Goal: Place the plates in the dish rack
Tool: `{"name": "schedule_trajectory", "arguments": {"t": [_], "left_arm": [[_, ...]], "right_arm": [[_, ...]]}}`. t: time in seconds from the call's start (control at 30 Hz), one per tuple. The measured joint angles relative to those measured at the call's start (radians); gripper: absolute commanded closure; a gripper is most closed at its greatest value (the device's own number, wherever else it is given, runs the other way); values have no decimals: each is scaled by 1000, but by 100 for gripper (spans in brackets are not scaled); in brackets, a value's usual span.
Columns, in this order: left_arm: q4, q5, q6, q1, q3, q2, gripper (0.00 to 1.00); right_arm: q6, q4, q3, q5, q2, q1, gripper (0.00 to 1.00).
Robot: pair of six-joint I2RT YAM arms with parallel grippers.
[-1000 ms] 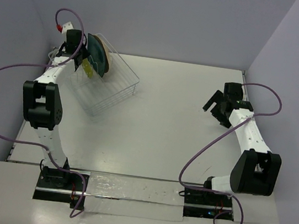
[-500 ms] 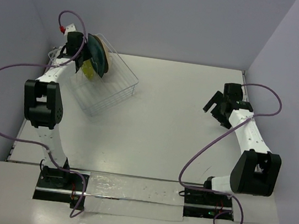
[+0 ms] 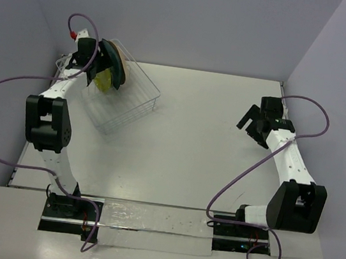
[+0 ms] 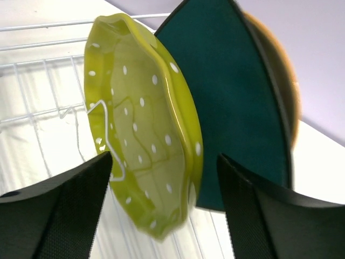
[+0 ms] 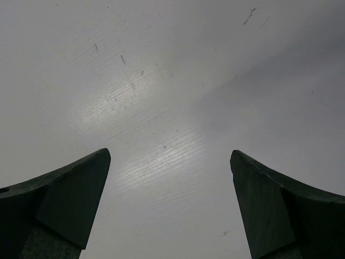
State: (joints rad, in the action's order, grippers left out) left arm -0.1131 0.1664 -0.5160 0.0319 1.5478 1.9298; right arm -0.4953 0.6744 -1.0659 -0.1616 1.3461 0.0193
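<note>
Plates [image 3: 114, 64] stand on edge in white wire rack [image 3: 126, 107].

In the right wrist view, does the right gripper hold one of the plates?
No, the right gripper stands open, and only the bare white table shows between its jaws.

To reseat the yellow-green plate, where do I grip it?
Likely take the yellow-green plate by its upper rim, left claw straddling it from above: it stands on edge in the dish rack, teal plate close behind, rim free.
</note>
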Motion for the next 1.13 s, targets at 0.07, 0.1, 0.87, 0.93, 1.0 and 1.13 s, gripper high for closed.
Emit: {"name": "schedule_trajectory", "arguments": {"t": [0.07,0.1,0.87,0.93,1.0,1.13], "left_arm": [[-18,0,0,1,-10,-34,6],[-26,0,1,1,-13,-53,6],[-352,212,-238,25,-434,-898,1],[-378,236,-267,25,-458,-939,1],[-389,250,-289,25,-477,-965,1],[-427,257,-319,26,-502,-984,1]], "right_arm": [[5,0,5,0,-9,0,0],[7,0,6,0,-14,0,0],[-6,-122,232,31,-331,0,0],[-12,-144,267,42,-362,0,0],[-16,-161,297,46,-399,0,0],[-18,-185,341,42,-473,0,0]]}}
